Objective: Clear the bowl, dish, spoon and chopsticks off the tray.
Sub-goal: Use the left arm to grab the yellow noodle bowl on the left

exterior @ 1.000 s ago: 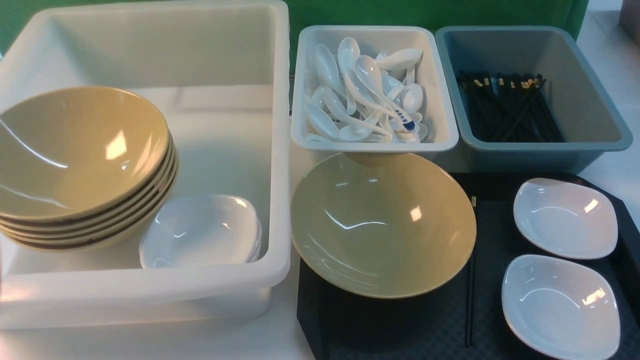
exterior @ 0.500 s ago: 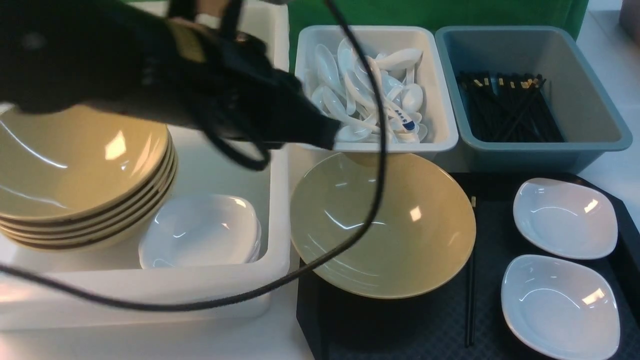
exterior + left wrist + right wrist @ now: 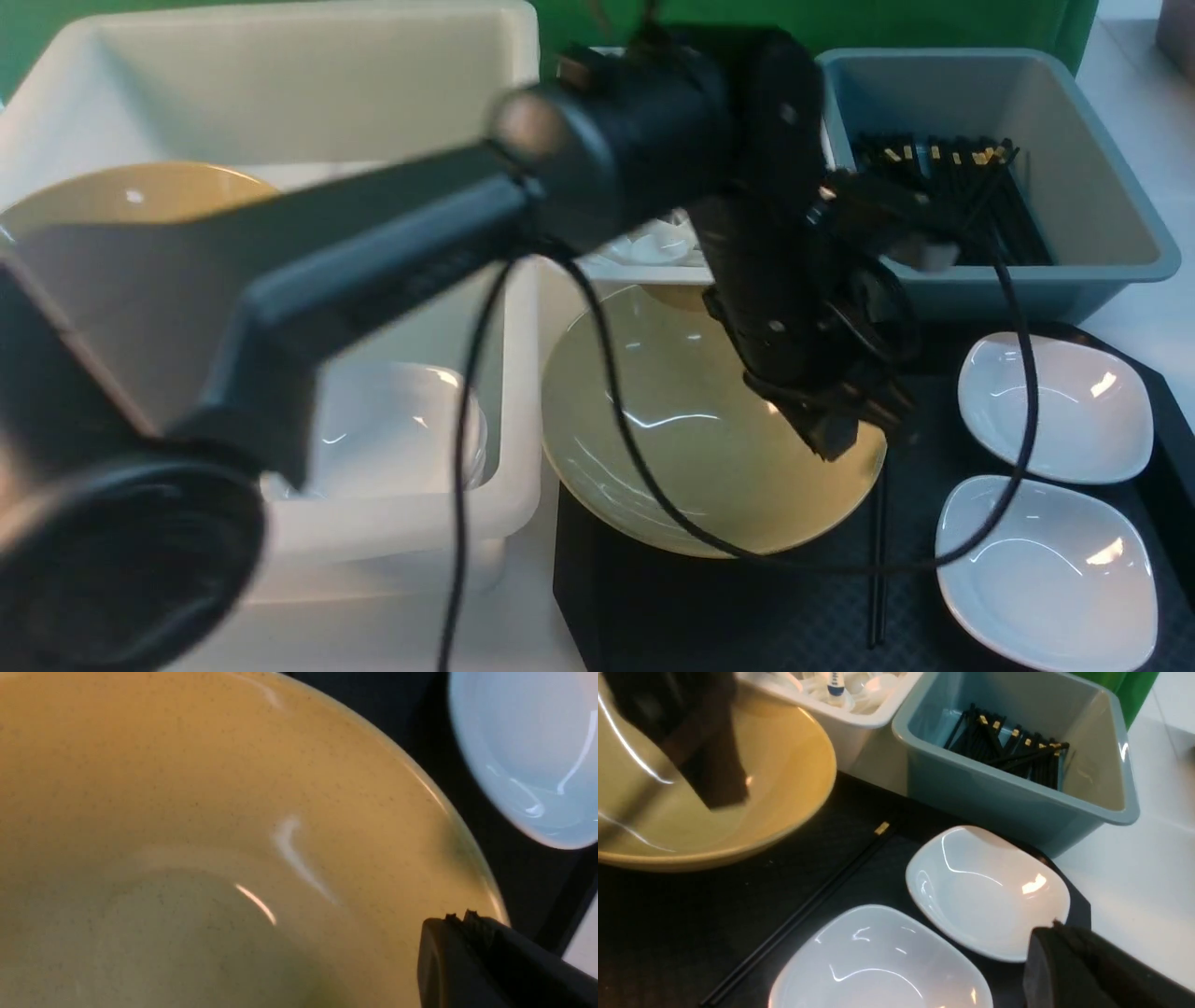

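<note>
The khaki bowl [image 3: 653, 485] is lying on the tray [image 3: 709, 616], directly under the closed fingers of the left gripper [image 3: 831, 448]; contact cannot be confirmed. Beside those fingers, the chopsticks [image 3: 878, 560] are resting on the tray. Farther out, two white dishes [image 3: 1055, 406] [image 3: 1046, 569] are sitting there. The right gripper [image 3: 1052, 926], its fingers together, is showing near one dish in its wrist view. Beyond the left fingers, a grey-blue tub [image 3: 1027, 273] is holding more chopsticks.
</note>
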